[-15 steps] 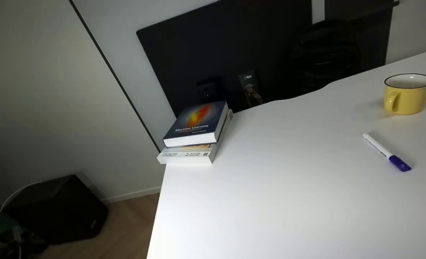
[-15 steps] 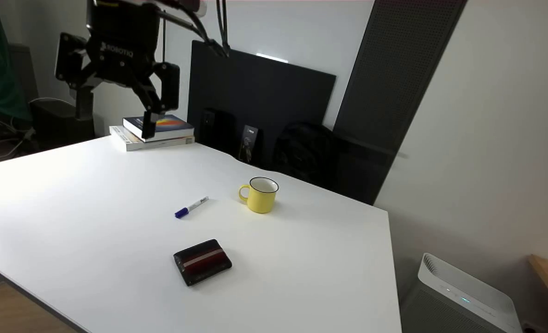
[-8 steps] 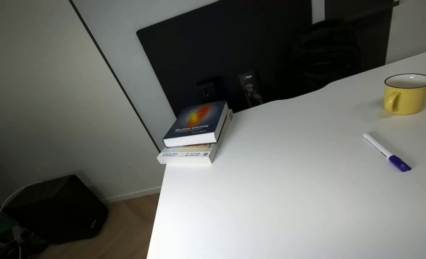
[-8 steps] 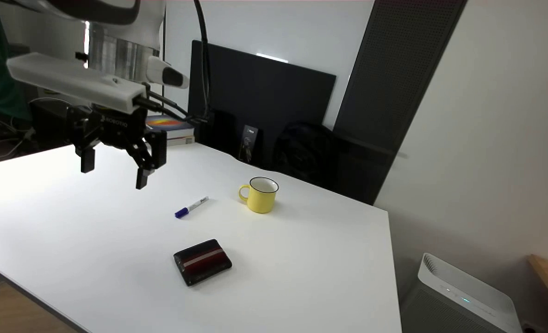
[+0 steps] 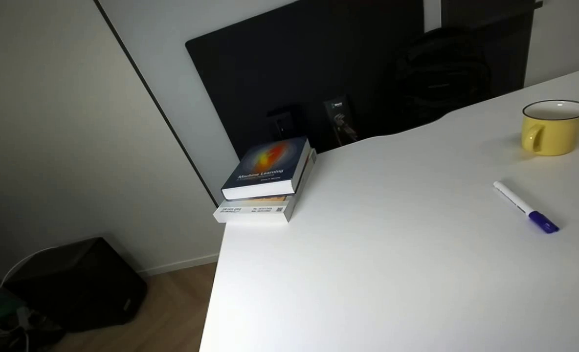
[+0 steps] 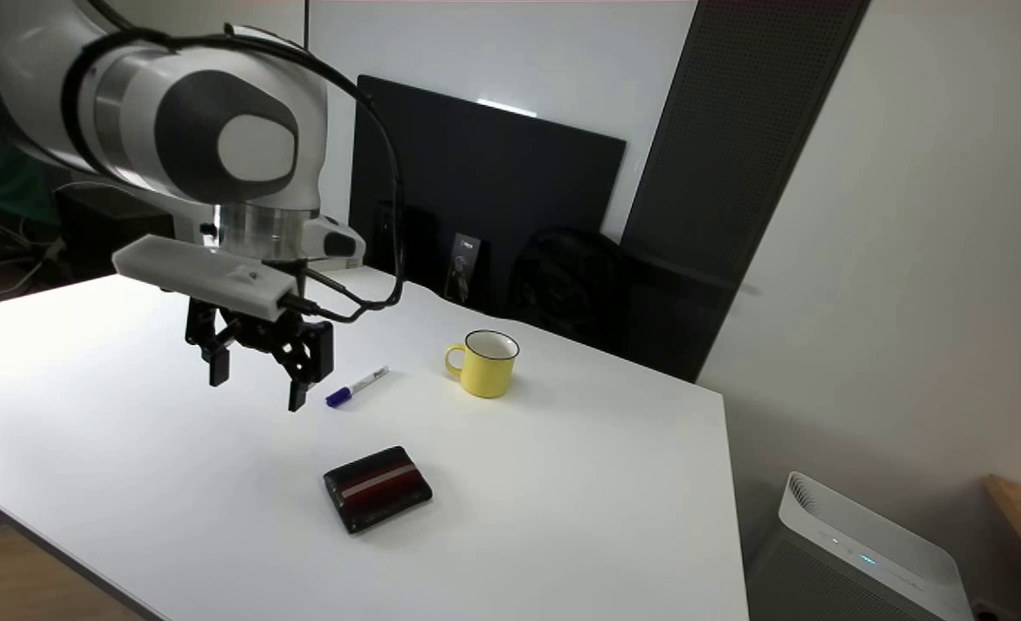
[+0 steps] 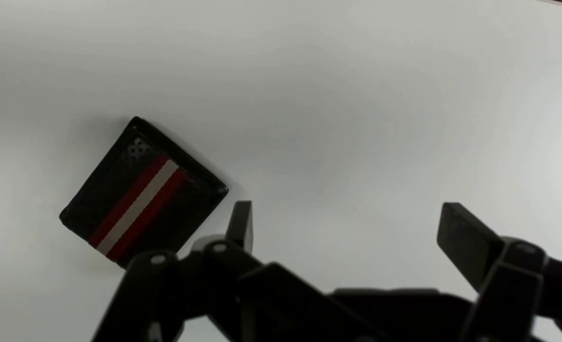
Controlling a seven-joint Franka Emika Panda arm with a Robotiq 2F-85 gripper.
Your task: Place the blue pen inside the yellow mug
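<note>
Above the white table [image 6: 562, 517] in an exterior view, the gripper [image 6: 258, 385] hangs with its fingers [image 6: 297, 397] wide apart, holding nothing. To its right, the blue pen [image 6: 357, 386] lies on the table. Nearer sits a dark striped wallet [image 6: 378, 489]; farther right, the yellow mug [image 6: 485, 375] stands upright, apart from the pen.

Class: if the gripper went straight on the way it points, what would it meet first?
Probably the table: the gripper points down, and the wallet looks to one side, though depth is unclear.
</note>
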